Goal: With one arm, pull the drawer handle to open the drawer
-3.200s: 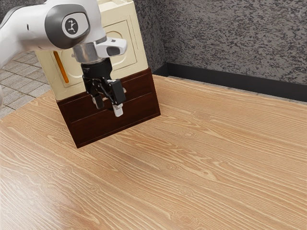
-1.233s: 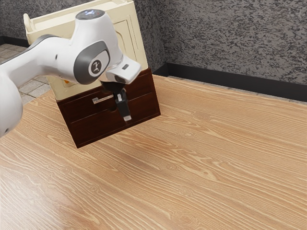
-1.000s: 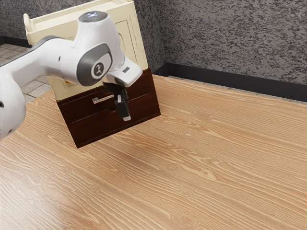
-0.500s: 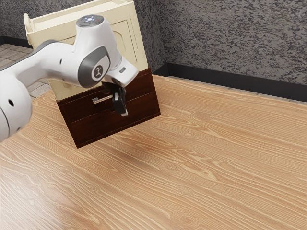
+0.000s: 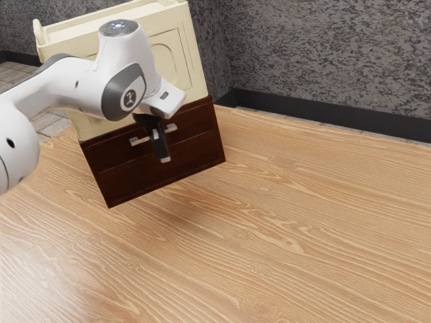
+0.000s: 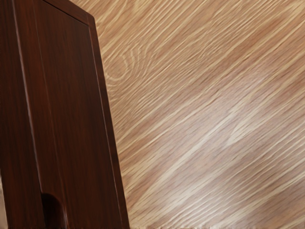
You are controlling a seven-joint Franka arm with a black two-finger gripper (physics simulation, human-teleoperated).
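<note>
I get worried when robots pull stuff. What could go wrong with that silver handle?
The black gripper crosses in front of the silver metal handle, its tip down by the lower brown wooden panel, so it might slip off. The cream and brown cabinet stands on the wooden table, and a pull might drag it.

the drawer front [image 5: 118, 156] is dark wood, the table [image 5: 283, 229] glossy, pale-grained wood.

On the table [image 5: 283, 235], toward the exterior view's left: the cabinet [image 5: 193, 70]. On its upper drawer [image 5: 196, 120]: the handle [image 5: 140, 140]. Beyond table and cabinet: the wall [image 5: 323, 54].
</note>
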